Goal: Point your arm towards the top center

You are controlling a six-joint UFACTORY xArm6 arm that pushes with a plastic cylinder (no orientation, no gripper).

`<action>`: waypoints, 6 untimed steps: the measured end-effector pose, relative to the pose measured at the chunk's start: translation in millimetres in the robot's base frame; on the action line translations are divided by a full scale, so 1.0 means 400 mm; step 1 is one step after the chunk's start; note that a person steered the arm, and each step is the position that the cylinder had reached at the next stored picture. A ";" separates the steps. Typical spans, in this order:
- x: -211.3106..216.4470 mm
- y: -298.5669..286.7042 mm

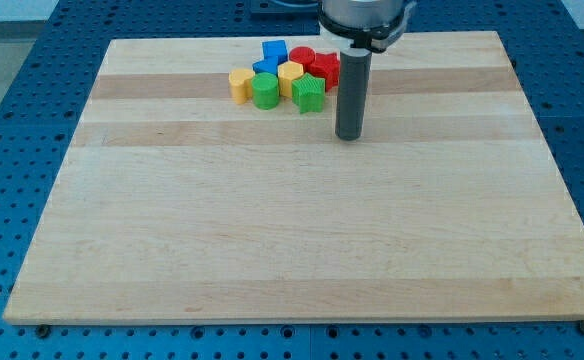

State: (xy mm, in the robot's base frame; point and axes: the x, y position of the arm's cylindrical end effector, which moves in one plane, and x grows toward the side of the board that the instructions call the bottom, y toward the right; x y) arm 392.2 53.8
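We are looking down a wooden bench (302, 230) with our rod hanging from twelve o'clock. We are carrying no jaws, only a bare rod holding nothing. My tip (348, 137) is resting just right of a tight cluster near the top centre: a blue block (273, 52), red blocks (316, 66), a yellow block (240, 84), another yellow block (290, 75), a green cylinder (265, 90) and a green block (310, 94). We are judging the pointing nearly done; a short nudge toward eleven o'clock is remaining.

blocks (284, 75) — clustered at board (302, 240) top centre | my tip (348, 137) — just right-below the cluster
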 end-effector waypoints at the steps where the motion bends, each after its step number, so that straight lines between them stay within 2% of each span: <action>1: 0.000 0.000; 4: -0.006 0.000; 6: 0.000 0.249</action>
State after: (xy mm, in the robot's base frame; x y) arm 392.1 153.5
